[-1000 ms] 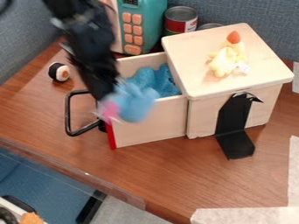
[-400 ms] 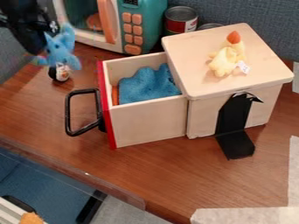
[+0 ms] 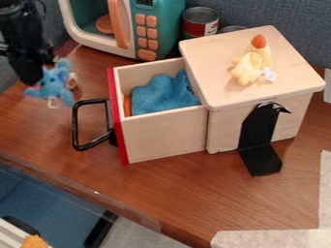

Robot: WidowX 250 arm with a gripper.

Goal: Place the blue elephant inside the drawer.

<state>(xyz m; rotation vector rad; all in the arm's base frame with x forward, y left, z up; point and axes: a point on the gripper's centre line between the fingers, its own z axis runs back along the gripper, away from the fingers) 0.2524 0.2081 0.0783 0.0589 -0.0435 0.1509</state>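
Blue elephant [image 3: 57,83] is out of the drawer [image 3: 165,133], at ten o'clock in the camera view, held by the black gripper [image 3: 42,77], whose fingers are clamped on it. The arm comes in from between ten and eleven o'clock. A small round toy [image 3: 73,80] lies behind the elephant, partly hidden by it.

The drawer is pulled out towards nine o'clock, its red-edged front and black handle [image 3: 75,127] on that side. Within it lies a soft blue thing [image 3: 165,93], with a bit of something orange [image 3: 127,105] at its nine o'clock side. On top of the wooden box [image 3: 210,53], between one and two o'clock, sits a yellow plush toy [image 3: 249,68] with an orange tip. A toy microwave [image 3: 158,31] stands towards twelve o'clock, with a can [image 3: 200,22] just beside it. At five o'clock, pale tape [image 3: 271,238] crosses the brown table [image 3: 188,193].
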